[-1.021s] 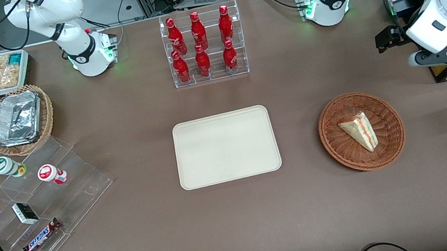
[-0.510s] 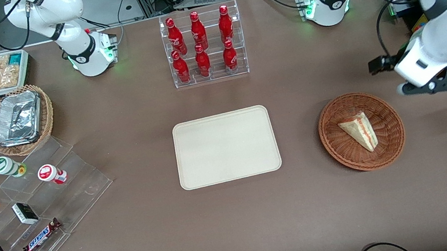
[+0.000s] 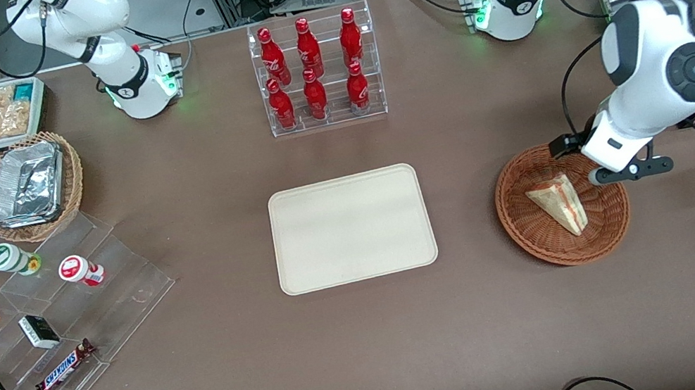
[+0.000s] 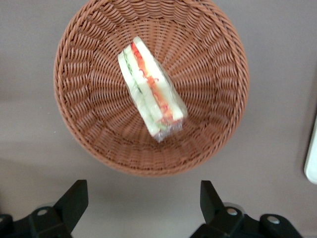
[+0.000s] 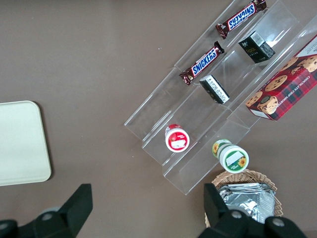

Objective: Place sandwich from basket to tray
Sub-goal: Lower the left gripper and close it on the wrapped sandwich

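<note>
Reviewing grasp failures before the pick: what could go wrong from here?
1. The tool hangs open above the basket rim, not over the sandwich; descending here could strike the wicker.
2. The sandwich lies slanted on the basket's sloping weave, apparently in clear wrap, so the fingers may slip or squash it.
3. The light basket could shift or lift with the sandwich.
4. The tray lies toward the parked arm; a loose grip could drop the sandwich in transit.

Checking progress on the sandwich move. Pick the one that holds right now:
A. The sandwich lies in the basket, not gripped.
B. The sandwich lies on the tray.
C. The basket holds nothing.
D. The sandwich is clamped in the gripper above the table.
A. The sandwich lies in the basket, while the gripper hovers open near the basket's rim, touching nothing; the tray is bare.
</note>
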Available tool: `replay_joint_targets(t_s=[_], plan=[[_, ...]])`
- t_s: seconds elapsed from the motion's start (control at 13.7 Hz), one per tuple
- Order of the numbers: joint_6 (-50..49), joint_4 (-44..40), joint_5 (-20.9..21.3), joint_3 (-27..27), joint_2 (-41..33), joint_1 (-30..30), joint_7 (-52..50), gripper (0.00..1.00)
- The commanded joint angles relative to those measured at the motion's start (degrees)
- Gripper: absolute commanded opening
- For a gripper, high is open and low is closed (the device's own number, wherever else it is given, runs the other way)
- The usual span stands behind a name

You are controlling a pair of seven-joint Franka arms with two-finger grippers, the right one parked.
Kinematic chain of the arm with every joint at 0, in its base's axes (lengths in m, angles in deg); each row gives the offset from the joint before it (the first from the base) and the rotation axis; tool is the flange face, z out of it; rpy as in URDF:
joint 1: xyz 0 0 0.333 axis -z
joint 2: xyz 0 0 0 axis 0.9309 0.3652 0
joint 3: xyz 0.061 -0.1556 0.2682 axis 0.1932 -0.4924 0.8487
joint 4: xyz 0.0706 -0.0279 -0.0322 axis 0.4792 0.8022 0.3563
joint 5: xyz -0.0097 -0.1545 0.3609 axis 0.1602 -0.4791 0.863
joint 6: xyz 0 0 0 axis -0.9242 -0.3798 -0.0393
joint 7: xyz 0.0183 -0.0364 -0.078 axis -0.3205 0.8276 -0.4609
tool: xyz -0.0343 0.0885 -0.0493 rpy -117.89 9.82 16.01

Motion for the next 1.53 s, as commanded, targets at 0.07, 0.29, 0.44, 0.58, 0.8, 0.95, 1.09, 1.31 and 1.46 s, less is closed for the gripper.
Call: replay_joint_targets(t_s=[0.07, 0.29, 0.44, 0.58, 0.8, 0.95, 1.09, 1.31, 1.46], plan=[[6.71, 1.5, 0.29, -0.04, 0.42, 0.53, -16.56, 1.0], [11.64, 2.29, 0.2, -0.04, 1.74, 0.53, -29.84, 1.0], [15.94, 5.01, 0.2, -0.04, 1.66, 0.53, -33.47, 1.0], [20.16, 7.47, 0.2, -0.04, 2.01, 0.44, -34.62, 1.0], [22.81, 7.48, 0.2, -0.04, 4.99, 0.44, -35.06, 1.0], [24.4, 7.57, 0.2, -0.04, 7.1, 0.53, -35.85, 1.0], [25.54, 7.57, 0.2, -0.04, 8.24, 0.53, -35.85, 1.0], [26.77, 7.57, 0.2, 0.05, 9.74, 0.53, -36.03, 0.91], [26.6, 7.74, 0.29, 0.05, 9.48, 0.53, -35.86, 0.0]])
